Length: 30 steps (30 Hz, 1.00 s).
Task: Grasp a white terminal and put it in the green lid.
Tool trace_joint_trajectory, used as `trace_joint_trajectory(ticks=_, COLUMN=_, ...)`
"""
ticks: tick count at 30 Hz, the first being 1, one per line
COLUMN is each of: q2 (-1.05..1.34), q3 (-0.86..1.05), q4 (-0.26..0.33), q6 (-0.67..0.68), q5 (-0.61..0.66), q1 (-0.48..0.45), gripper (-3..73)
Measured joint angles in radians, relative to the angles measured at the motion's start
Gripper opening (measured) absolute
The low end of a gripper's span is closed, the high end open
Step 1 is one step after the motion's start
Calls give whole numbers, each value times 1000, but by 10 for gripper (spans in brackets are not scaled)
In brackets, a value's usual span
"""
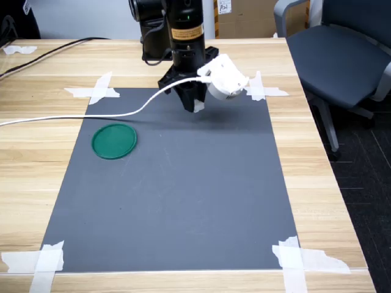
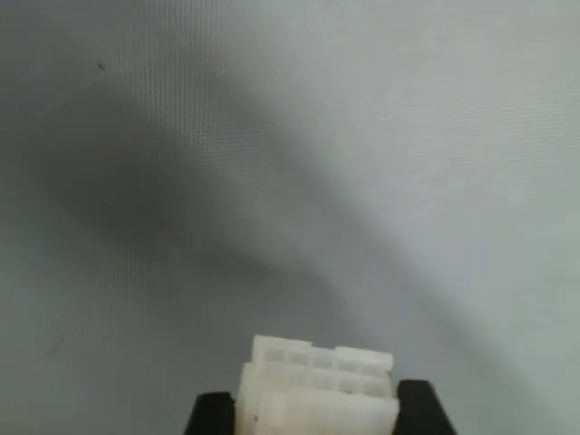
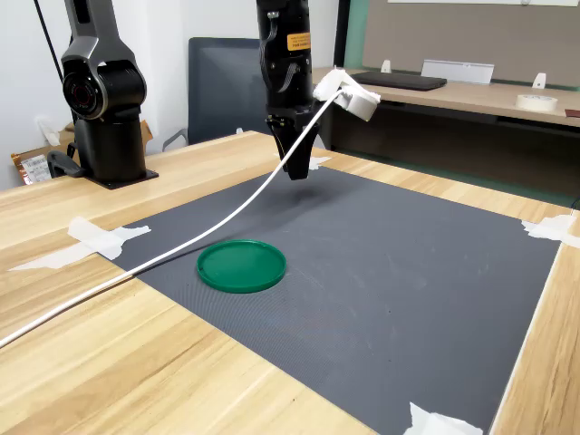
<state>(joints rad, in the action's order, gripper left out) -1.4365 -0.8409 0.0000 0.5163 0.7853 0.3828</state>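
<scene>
Sitting clamped in end effector (image 2: 317, 412): white terminal (image 2: 317, 390)

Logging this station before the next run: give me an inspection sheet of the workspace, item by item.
Surface: dark grey mat taped at its corners with white tape strips to a wooden table.
Job's things: green lid empty, lying flat on the mat; white terminal held between the fingers in the wrist view.
Clutter: nothing seen on the mat.
Grippers: gripper shut on the white terminal, raised over the mat's far edge in the first exterior view.
Cables: white cable runs from the wrist camera across the mat and off the table.
Surroundings: office chair; second arm's base on the table.
</scene>
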Motion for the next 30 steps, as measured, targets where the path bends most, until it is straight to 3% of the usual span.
trace_joint_trajectory(ticks=4, q2=36, q3=0, q4=-32, q6=0, q5=8, q1=-1, gripper=302)
trace_joint_trajectory(ticks=7, q2=56, q3=0, q4=-16, q6=5, q5=18, q1=-34, gripper=302)
trace_joint_trajectory(ticks=13, q2=100, q3=0, q4=46, q6=139, q5=19, q1=-198, gripper=302)
trace_joint_trajectory(ticks=30, q2=118, q3=0, q4=106, q6=474, q5=7, q1=-541, gripper=302)
